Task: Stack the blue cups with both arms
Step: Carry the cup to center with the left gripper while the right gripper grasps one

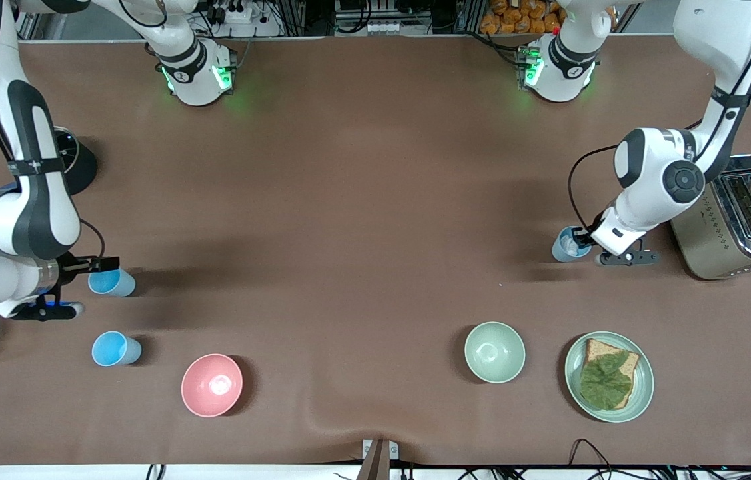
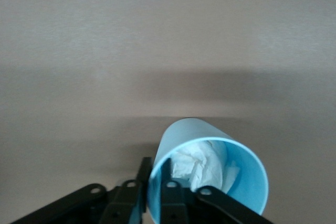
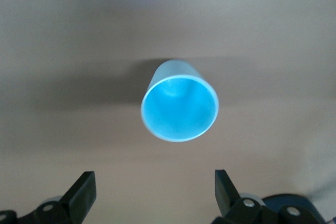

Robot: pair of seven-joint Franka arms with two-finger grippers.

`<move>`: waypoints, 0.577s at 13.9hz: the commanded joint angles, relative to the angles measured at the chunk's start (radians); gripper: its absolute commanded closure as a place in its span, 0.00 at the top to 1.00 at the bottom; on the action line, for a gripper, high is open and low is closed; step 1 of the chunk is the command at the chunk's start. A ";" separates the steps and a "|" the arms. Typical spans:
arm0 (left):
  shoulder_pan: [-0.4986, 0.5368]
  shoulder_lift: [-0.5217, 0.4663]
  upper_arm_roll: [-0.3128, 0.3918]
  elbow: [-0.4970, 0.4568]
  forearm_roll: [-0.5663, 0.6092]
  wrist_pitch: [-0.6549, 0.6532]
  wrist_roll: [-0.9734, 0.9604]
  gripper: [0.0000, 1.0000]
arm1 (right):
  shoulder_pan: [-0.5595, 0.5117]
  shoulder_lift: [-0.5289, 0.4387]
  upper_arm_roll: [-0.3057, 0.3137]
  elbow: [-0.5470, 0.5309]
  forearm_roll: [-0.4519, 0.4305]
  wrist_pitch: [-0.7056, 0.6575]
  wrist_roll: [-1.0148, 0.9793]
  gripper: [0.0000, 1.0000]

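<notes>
I see three blue cups on the brown worktop [image 1: 375, 200]: the tissue-filled cup [image 1: 570, 244] clenched at its rim by my left claw [image 1: 590, 241] beside the toaster [image 1: 735, 227], an empty cup [image 1: 110, 283] before my released right claw [image 3: 152, 195], and a third cup [image 1: 115, 349] nearer the front camera.

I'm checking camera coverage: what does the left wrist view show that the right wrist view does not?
Only the left wrist view: a blue cup with crumpled white paper inside, the left hand clamped on its rim.

Only the right wrist view: an empty blue cup standing untouched on the table, ahead of the open right hand.

Both: one blue cup, that arm's own black fingers, and the brown table.
</notes>
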 commanded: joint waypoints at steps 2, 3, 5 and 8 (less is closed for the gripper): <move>0.000 -0.005 -0.079 0.014 -0.022 0.005 -0.042 0.00 | -0.078 0.057 0.011 0.019 0.018 0.082 -0.085 1.00; -0.002 -0.004 -0.119 0.028 -0.022 0.004 -0.101 0.00 | -0.086 0.078 0.011 0.021 0.020 0.091 -0.094 1.00; -0.014 -0.002 -0.203 0.059 -0.022 -0.001 -0.253 0.00 | -0.092 0.119 0.011 0.018 0.018 0.105 -0.108 1.00; -0.167 0.018 -0.219 0.092 -0.021 -0.002 -0.480 0.00 | -0.095 0.152 0.011 0.011 0.021 0.117 -0.131 1.00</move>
